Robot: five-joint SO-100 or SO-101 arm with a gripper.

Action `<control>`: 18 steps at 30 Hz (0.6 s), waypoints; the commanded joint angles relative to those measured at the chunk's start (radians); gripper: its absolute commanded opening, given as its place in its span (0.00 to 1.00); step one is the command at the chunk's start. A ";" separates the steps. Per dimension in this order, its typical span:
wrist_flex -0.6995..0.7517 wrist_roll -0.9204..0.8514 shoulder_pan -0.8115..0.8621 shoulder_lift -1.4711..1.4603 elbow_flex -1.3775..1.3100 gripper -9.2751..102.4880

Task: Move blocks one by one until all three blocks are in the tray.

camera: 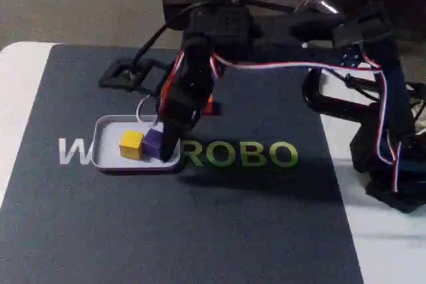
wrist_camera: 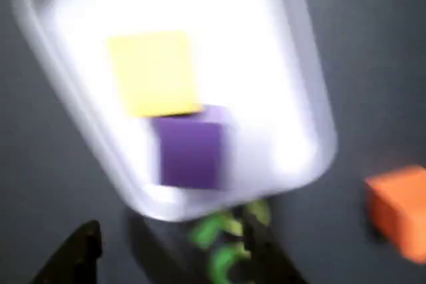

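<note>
The pale tray [camera: 104, 143] lies on the dark mat and holds the yellow block [camera: 131, 144] with the purple block [camera: 154, 141] touching it on the right. In the blurred wrist view the yellow block [wrist_camera: 154, 71] and purple block [wrist_camera: 190, 149] sit together in the tray [wrist_camera: 259, 44]. My gripper [camera: 169, 149] hangs over the tray's right end, right beside the purple block. Its dark fingers [wrist_camera: 73, 257] stand apart at the bottom of the wrist view, open around nothing. The orange block [wrist_camera: 399, 207] rests on the mat outside the tray, and in the fixed view the orange block [camera: 210, 104] peeks out behind the arm.
The dark mat [camera: 200, 231] carries white and green lettering [camera: 239, 154]. The arm's base [camera: 393, 164] and its cables stand at the right. A black bracket [camera: 126, 74] on my gripper hangs above the mat. A white table edge [camera: 16, 98] borders the mat on the left.
</note>
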 commanded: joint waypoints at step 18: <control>0.175 -0.012 0.163 0.173 -0.048 0.28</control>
